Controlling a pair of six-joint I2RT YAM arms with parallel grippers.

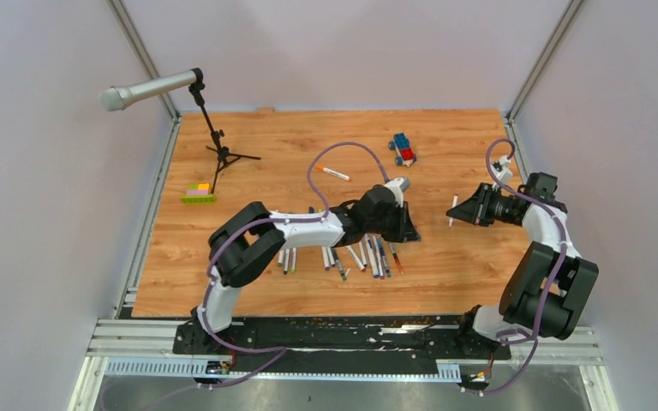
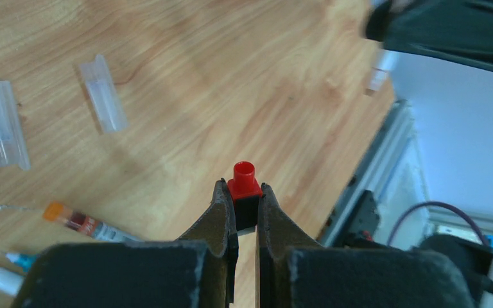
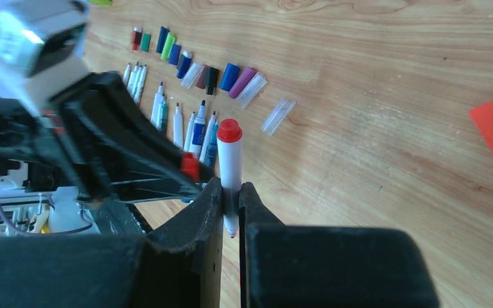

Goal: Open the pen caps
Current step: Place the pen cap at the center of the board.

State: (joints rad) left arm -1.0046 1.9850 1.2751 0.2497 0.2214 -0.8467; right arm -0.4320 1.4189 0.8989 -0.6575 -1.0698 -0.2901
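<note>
table (image 1: 445,274): wooden, pens (image 1: 368,255) in a row near its front middle | left gripper (image 2: 247,192): above the table, fingers clenched on red cap (image 2: 244,179) | right gripper (image 3: 231,192): grasping red-ended white pen (image 3: 230,160) by its barrel, apart from the row | loose caps (image 3: 192,64): lined up beyond the pens

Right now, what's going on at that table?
The left pincer is shut on a red cap, and the right pincer is shut on a white pen with a red end. The two are held apart. More pens and loose caps lie on the table.
</note>
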